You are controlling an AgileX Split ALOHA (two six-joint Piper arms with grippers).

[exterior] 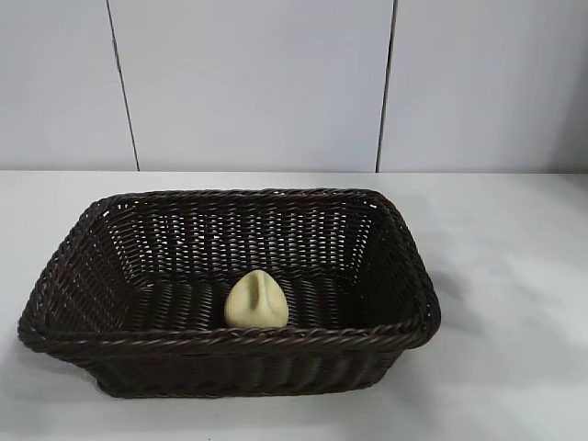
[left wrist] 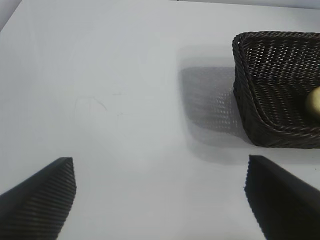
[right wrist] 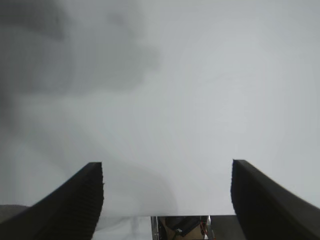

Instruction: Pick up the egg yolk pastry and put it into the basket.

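right claw (right wrist: 162, 200) agape over bare table (right wrist: 200, 100) — egg yolk pastry (exterior: 256, 300) apart, inside basket (exterior: 230, 340)

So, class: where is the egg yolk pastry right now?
In the exterior view, the egg yolk pastry lies inside the basket, on its floor against the near wall, roughly centred.

We see the basket (exterior: 404, 266) in dark brown, almost black, its wicker woven in fine horizontal rows with a braided rim. The egg yolk pastry (exterior: 256, 301) is a pale, matte yellow with a darker crease down its middle. The table (exterior: 514, 276) is plain white, and the wall (exterior: 257, 83) behind is light grey-white, split by thin dark vertical lines. We note black ribbed fingers (left wrist: 42, 197) on the left gripper (left wrist: 160, 200), and the same on the right gripper (right wrist: 167, 200).
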